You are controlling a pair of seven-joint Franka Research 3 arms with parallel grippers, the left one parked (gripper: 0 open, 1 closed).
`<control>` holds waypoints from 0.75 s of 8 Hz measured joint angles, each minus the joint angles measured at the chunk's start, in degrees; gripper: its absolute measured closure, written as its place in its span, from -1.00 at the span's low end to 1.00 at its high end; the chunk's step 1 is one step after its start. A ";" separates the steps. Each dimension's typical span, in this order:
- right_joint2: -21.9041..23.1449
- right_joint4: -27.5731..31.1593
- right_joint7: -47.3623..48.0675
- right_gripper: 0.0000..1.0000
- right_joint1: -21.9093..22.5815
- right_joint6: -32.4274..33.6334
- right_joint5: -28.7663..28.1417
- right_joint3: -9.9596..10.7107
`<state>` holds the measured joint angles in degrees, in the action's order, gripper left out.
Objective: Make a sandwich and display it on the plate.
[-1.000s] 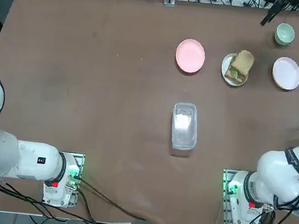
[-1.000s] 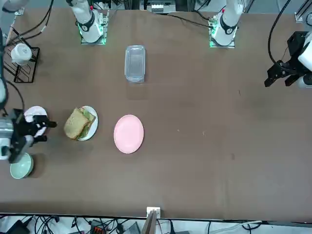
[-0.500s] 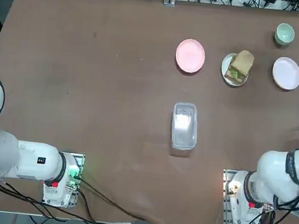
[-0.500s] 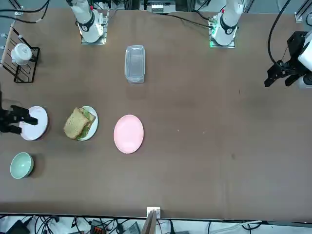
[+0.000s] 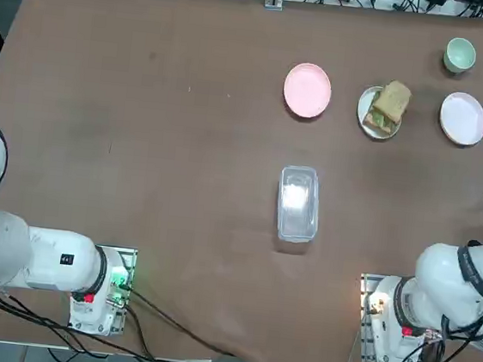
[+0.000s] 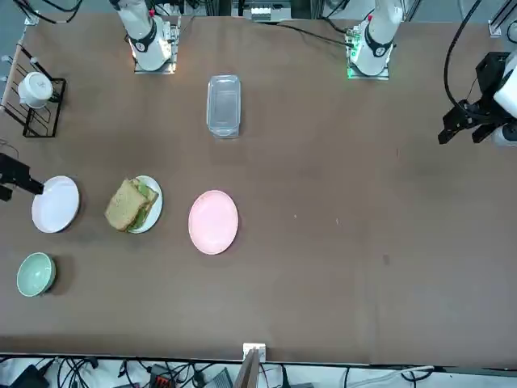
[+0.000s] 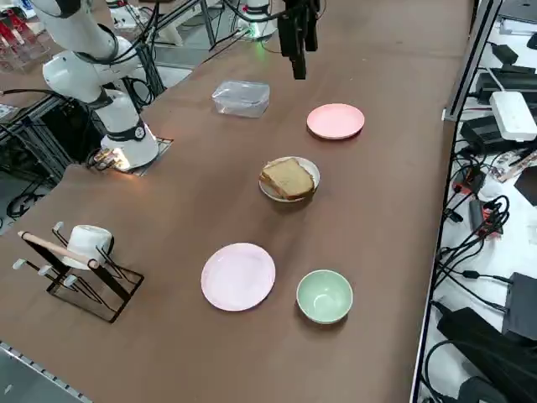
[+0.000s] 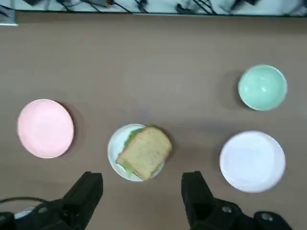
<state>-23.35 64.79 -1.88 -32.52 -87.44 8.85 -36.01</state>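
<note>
Sandwich plated, right gripper clear above it with fingers spread and empty.
Top view: the sandwich sits on the plate between the pink plate and a pale plate; the gripper is out of frame. Front view: just a dark piece of the gripper at the left edge. Right side and front views show a mug rack. Wrist view: lettuce peeks from under the bread, green bowl beyond. No readable writing anywhere.

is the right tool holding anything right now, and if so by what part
Nothing is held. The right tool is open and empty, raised above the table, while the sandwich sits on the plate, apart from both fingers.
</note>
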 joint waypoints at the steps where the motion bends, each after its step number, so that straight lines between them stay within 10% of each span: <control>1: 2.58 1.81 0.00 -1.00 3.63 0.30 -1.75 5.99; 3: 7.84 6.49 0.00 -1.00 13.25 0.73 -6.64 19.29; 6: 14.91 14.90 0.01 -1.00 26.36 0.81 -9.56 33.85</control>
<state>-8.44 79.69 -1.87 -6.15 -86.63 -0.71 -2.16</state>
